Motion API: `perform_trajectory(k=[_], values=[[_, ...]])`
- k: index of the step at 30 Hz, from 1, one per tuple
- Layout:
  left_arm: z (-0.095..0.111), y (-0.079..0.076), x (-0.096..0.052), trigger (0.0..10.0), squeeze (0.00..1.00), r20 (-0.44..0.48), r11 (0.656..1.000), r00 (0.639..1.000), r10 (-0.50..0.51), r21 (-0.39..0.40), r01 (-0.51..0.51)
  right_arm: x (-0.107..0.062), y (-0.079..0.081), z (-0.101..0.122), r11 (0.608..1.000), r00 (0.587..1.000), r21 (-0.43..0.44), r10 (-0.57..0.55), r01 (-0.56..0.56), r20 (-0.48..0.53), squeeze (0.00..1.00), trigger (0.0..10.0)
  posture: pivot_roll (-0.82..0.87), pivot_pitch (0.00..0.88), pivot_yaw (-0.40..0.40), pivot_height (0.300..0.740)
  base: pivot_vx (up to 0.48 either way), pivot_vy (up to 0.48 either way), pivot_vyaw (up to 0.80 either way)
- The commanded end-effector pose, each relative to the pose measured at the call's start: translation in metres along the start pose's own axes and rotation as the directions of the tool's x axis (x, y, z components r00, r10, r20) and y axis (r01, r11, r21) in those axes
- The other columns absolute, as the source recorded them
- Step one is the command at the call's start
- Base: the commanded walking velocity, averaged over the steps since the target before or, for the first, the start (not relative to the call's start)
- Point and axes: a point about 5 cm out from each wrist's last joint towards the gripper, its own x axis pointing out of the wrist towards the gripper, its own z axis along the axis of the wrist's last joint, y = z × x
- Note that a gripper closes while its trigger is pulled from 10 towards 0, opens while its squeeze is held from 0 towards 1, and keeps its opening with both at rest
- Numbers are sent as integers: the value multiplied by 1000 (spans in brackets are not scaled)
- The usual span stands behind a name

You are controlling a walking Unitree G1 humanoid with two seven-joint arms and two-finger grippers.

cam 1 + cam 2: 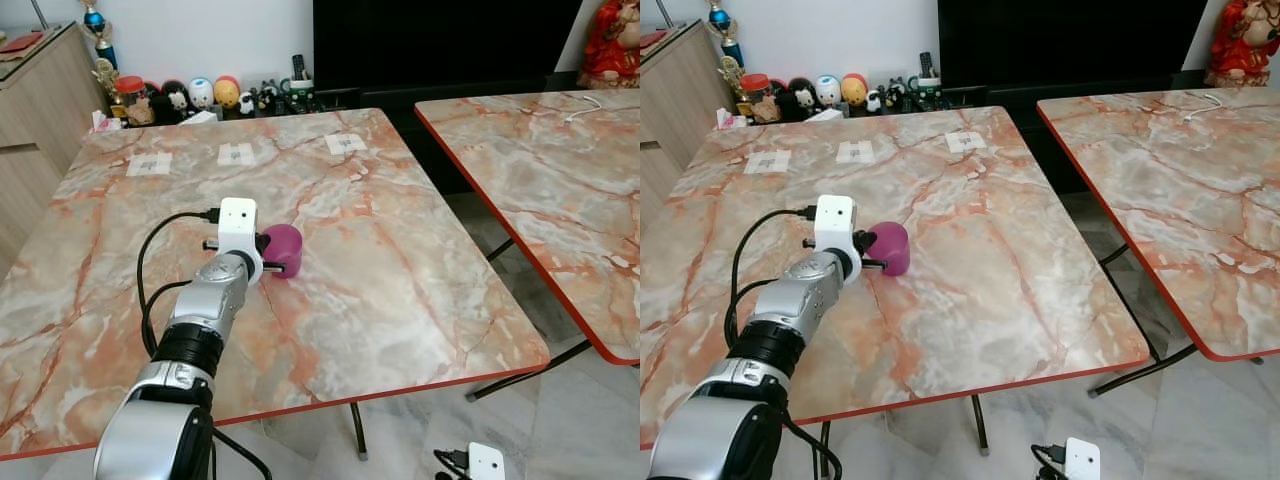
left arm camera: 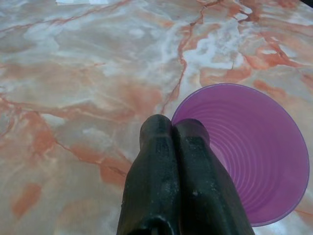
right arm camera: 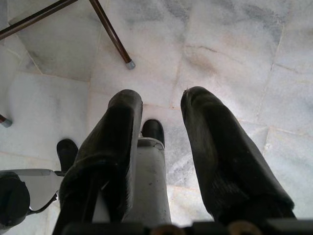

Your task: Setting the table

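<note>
A purple cup (image 1: 283, 248) stands upright near the middle of the marble table (image 1: 420, 300). My left gripper (image 1: 266, 258) reaches it from the left side. In the left wrist view its two black fingers (image 2: 156, 147) are pressed together over the left rim of the cup (image 2: 254, 156), one outside the wall and one inside, so the left gripper (image 2: 173, 128) is shut on the cup's rim. The cup's ribbed inside shows nothing in it. My right gripper (image 3: 161, 105) hangs low beside the table, open, over the tiled floor.
Three white paper labels (image 1: 236, 154) lie along the table's far side. A second marble table (image 1: 560, 180) stands to the right across a narrow gap. Figurines (image 1: 200, 95) line a low shelf behind, with a wooden cabinet (image 1: 35, 110) at the left.
</note>
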Motion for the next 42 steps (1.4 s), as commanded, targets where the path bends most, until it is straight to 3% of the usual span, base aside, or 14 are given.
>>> perform_trajectory(k=[1,3,5,11,14,17,18,19,20,23,28,34,42], values=[[7,6,-4,0,0,65,1000,998,4,-18,-3,0,-1,-1,1000,1000,-7,-3,3,-10,0,10000,52,0,-10,740,0,0,0],[9,6,-5,0,0,101,1000,995,1,-28,2,0,-2,-1,1000,1000,-8,-4,4,-10,0,10000,50,0,-13,740,0,0,0],[18,6,-12,0,0,208,998,978,-29,-44,39,0,-2,-1,1000,1000,-10,-4,4,-10,0,10000,50,0,-13,740,0,0,0],[15,8,-18,0,0,239,997,971,-31,-57,46,0,-2,-1,1000,1000,-15,-3,3,-13,0,10000,53,0,-16,740,0,0,0],[23,8,-26,0,0,329,992,943,-49,-94,84,-1,-3,-1,1000,1000,-17,-4,4,-12,0,10000,50,0,-19,740,0,0,0],[26,6,-29,0,0,364,990,929,-62,-99,105,-1,-4,-2,1000,1000,-17,-5,4,-12,0,10000,46,0,-18,740,0,0,0],[26,6,-30,1569,0,376,991,925,-61,-87,101,-1,-4,-2,1000,1000,-18,-5,5,-12,0,10000,46,0,-18,740,0,0,0],[26,6,-31,1569,0,384,992,921,-59,-79,97,-1,-4,-2,1000,1000,-18,-5,5,-12,0,10000,46,0,-18,740,0,0,0],[20,6,-37,10000,0,399,993,916,-41,-86,81,-1,-4,-2,1000,1000,-15,-7,7,-11,0,10000,33,0,-10,740,0,0,0],[11,6,-49,10000,0,432,993,902,-14,-102,64,-1,-5,-2,1000,1000,-11,-9,9,-9,0,10000,28,0,-8,740,0,0,0],[10,7,-58,10000,0,466,992,885,3,-113,56,-1,-5,-3,1000,1000,-13,-12,11,-11,0,10000,31,0,-11,740,0,0,0],[15,8,-59,10000,0,491,995,871,2,-84,45,-1,-5,-4,1000,1000,-18,-12,12,-14,0,10000,34,0,-11,740,0,0,0],[17,7,-60,10000,0,499,997,867,0,-67,38,-1,-5,-4,1000,1000,-17,-14,13,-11,0,10000,28,0,-8,740,0,-461,0]])
